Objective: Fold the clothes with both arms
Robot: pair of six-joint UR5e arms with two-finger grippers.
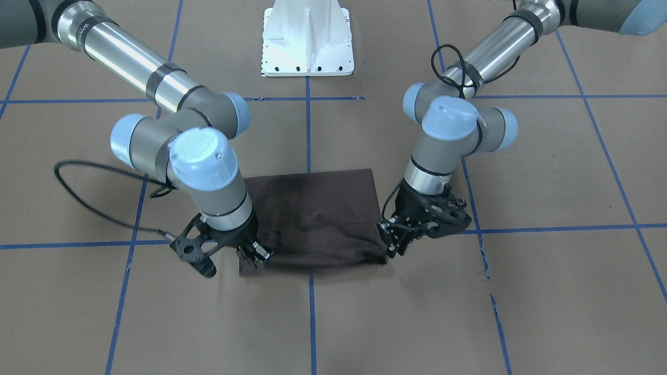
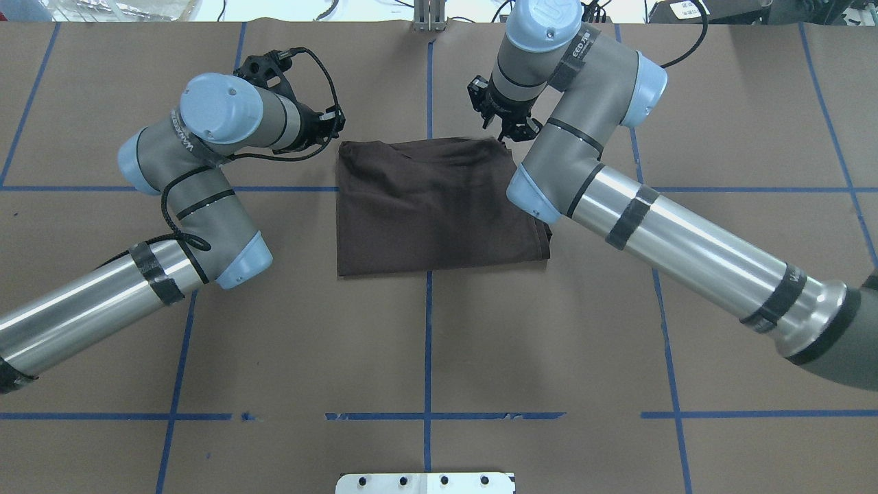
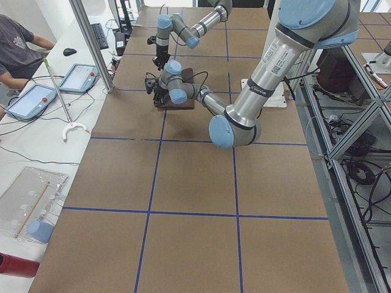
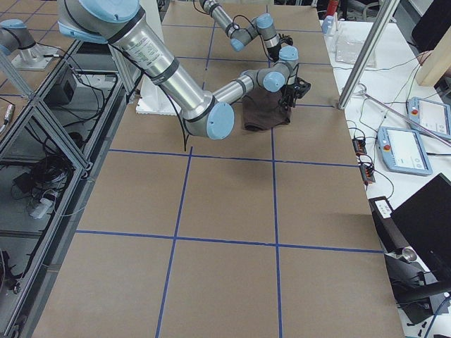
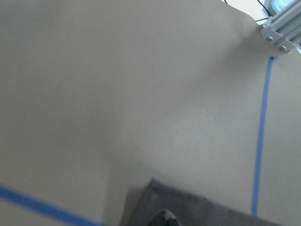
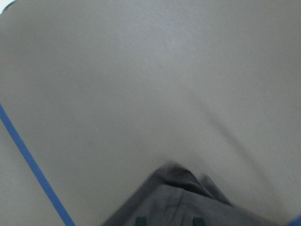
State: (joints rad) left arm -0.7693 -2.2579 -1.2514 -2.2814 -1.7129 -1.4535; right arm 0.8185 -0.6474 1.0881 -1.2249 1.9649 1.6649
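Shirt (image 2: pixel 439 206): folded to a rectangle near the surface's (image 2: pixel 439 343) far edge; maybe one fold left
Left end effector (image 1: pixel 392 246), right end effector (image 1: pixel 254 254): at its far corners; cannot tell whether gripping

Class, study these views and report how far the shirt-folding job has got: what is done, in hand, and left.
Done: the T-shirt lies folded into a compact rectangle, no sleeves showing. In hand: the left gripper and right gripper sit at its two corners farthest from the robot; whether they grip is unclear. Left: perhaps another fold, then the arms pulling clear.
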